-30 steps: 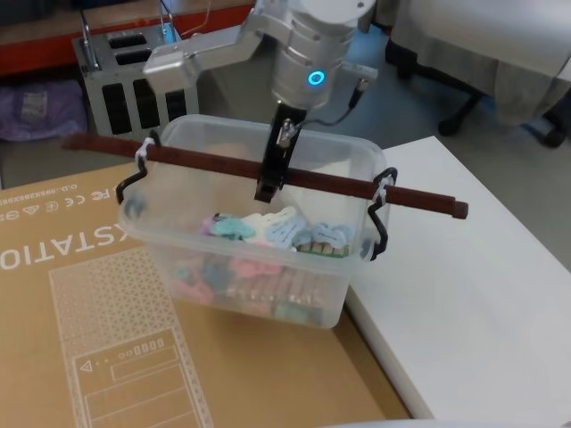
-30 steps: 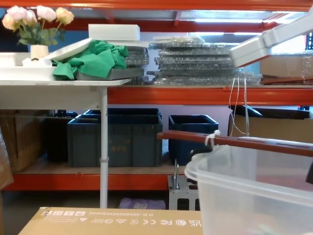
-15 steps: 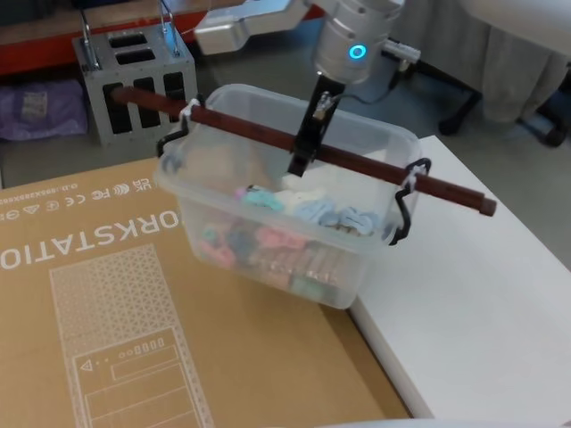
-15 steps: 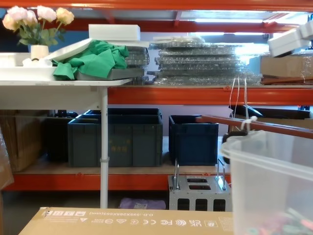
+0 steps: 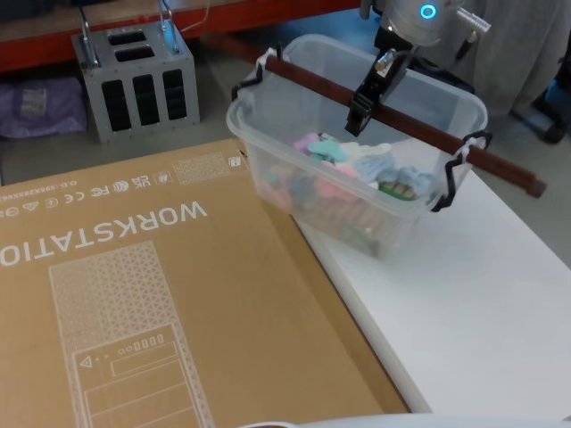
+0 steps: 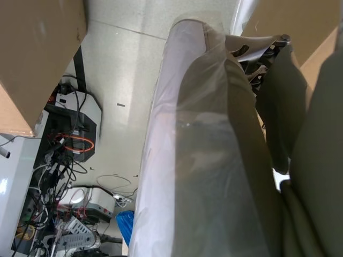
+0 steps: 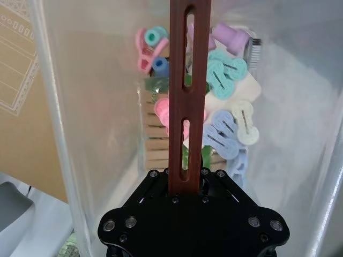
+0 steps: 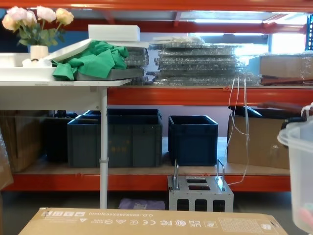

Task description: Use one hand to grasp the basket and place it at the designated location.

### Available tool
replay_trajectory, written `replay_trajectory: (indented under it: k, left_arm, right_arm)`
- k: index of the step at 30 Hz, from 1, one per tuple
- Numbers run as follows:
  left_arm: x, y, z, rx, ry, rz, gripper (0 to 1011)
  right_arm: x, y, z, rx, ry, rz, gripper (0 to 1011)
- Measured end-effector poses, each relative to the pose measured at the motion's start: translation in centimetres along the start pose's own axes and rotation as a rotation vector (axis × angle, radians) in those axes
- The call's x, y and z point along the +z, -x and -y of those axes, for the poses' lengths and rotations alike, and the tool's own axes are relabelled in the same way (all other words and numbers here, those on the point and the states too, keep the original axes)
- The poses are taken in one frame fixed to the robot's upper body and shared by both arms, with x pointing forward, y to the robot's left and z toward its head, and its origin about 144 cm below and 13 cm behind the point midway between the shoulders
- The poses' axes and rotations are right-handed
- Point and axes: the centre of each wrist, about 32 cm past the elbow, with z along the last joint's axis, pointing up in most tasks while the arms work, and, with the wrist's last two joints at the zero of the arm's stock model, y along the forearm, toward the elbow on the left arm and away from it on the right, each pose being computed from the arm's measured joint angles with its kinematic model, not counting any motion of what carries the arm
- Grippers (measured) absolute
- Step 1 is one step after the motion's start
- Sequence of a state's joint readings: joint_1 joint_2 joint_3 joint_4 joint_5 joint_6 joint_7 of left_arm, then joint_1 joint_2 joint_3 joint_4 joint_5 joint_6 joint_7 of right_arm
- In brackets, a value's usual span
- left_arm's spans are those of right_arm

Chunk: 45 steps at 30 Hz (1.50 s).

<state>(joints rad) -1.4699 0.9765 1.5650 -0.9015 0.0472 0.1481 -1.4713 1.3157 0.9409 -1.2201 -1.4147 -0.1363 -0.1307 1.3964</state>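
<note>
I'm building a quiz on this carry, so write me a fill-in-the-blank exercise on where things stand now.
1. The right gripper is shut on the basket's reddish-brown ____.
2. The basket hangs partly over the ____ table, beside the cardboard box.
3. In the chest view the basket shows at the ____ edge.
4. A white ____ tie binds the bar to its black clip.

Missing words: handle; white; right; zip
</note>
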Motion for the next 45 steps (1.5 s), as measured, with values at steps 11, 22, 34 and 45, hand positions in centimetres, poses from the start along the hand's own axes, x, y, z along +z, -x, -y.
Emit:
replay_trajectory:
  k: [11, 22, 34, 45]
  left_arm:
    - [0.0, 0.0, 0.0, 0.0, 0.0, 0.0, 0]
    - [0.0, 0.0, 0.0, 0.0, 0.0, 0.0, 0]
    - [0.0, 0.0, 0.0, 0.0, 0.0, 0.0, 0]
    - [0.0, 0.0, 0.0, 0.0, 0.0, 0.0, 0]
  right_arm:
    - [-0.6, 0.4, 0.2, -0.005, -0.001, -0.026, 107]
    - [-2.4, 2.1, 0.8, -0.007, 0.022, -0.105, 109]
    - [-6.8, 6.5, 1.4, 0.009, 0.066, -0.348, 107]
    - [-7.8, 7.6, 1.5, 0.012, 0.067, -0.413, 107]
